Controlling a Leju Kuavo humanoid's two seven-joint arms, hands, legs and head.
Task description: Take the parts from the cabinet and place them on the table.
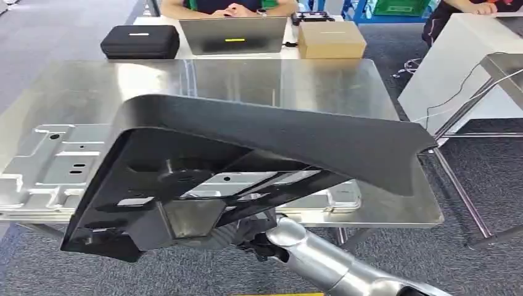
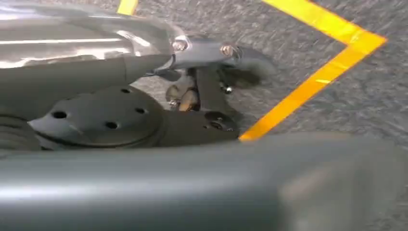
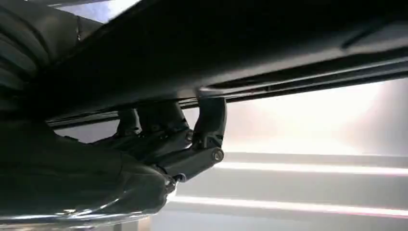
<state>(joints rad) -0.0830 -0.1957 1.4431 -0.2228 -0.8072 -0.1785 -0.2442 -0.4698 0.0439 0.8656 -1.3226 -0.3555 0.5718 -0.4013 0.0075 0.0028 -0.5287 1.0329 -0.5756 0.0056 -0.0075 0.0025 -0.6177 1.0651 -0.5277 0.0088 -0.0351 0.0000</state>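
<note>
A: Black moulded plastic takes up most of the head view. What is it?

B: A large black part (image 1: 247, 166), one of the parts to be set down. It hangs tilted over the near edge of the steel table (image 1: 345, 86), above a stamped metal part (image 1: 55, 166) already lying flat there. The right arm (image 1: 321, 253) comes up from below to its underside, and the right hand (image 1: 262, 243) is mostly hidden beneath it. I'd judge it is carried from below because the piece is too broad and awkward to grasp from above.

A: Anything beyond the table?

B: A desk with a black case (image 1: 140, 41), a laptop (image 1: 233, 34), a cardboard box (image 1: 331, 39), and a person (image 1: 228, 7) seated behind.

A: And the left wrist view?

B: The left hand (image 2: 192, 96) hangs over grey floor with yellow tape (image 2: 308, 86). The picture is blurred; whether its fingers are spread or curled I cannot tell. It seems idle, kept out of the way.

A: The right wrist view?

B: Dark fingers (image 3: 209, 120) hook up against the part's lower edge, pinching it, with the bright tabletop beyond. The placing looks near but not yet done.
</note>
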